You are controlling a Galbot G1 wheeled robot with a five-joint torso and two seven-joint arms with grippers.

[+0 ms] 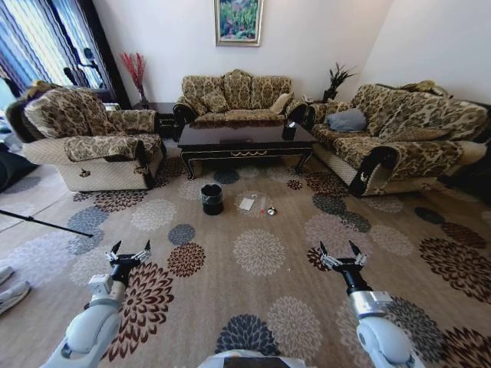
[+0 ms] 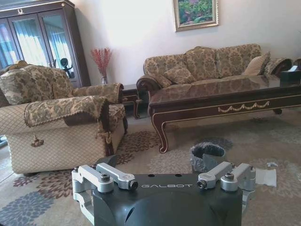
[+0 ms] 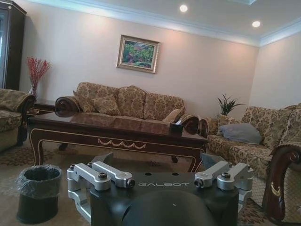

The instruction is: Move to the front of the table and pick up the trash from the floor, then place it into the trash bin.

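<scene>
The dark wood table [image 1: 242, 142] stands ahead, in front of the back sofa. On the flowered carpet floor [image 1: 261, 253] before it sits the small black trash bin [image 1: 212, 198] with a clear liner. Right of the bin lies the trash: a flat white paper [image 1: 247, 204], a small red bit [image 1: 270, 211] and a small round silver-and-dark piece. Both grippers are held high over the carpet, well short of the trash. My left gripper [image 1: 129, 255] is open and holds nothing. My right gripper [image 1: 342, 254] is open and holds nothing too. The bin [image 2: 207, 157] and paper [image 2: 265, 177] also appear in the left wrist view, and the bin [image 3: 37, 190] in the right wrist view.
A patterned armchair [image 1: 92, 138] flanks the table on the left, a long sofa [image 1: 399, 138] on the right, another sofa [image 1: 238, 100] behind. A black box [image 1: 289, 130] sits on the table's right end. A thin black rod [image 1: 46, 223] lies at the left; open carpet stretches ahead.
</scene>
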